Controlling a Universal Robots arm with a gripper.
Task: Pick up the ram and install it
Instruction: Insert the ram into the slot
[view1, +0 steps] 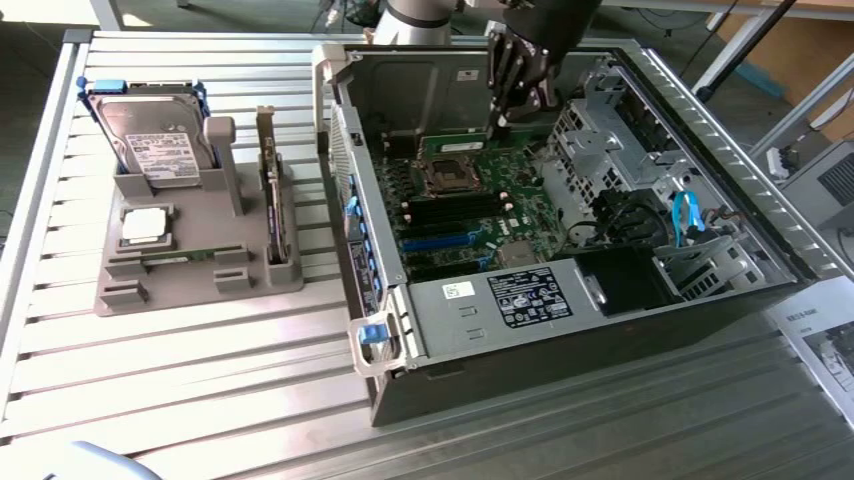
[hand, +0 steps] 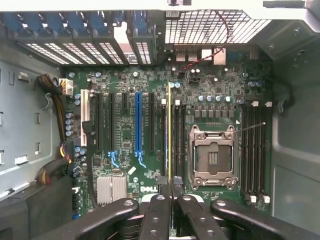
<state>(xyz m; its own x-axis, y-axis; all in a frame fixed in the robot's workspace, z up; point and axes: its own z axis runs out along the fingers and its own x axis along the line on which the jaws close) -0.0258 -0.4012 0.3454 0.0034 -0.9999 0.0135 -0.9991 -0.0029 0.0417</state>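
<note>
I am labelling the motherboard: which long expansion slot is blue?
The blue slot, flanked by black slots; one other is white, the rest are black.

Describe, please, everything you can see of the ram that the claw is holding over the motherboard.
The ram appears edge-on as a thin, straight yellow-green strip, like a circuit board's rim; its faces are hidden. One end is pinched between the dark fingers of the shut claw. It is inside the open computer case, lined up with the dark memory slots beside the processor socket. Whether it touches a slot cannot be told.
</note>
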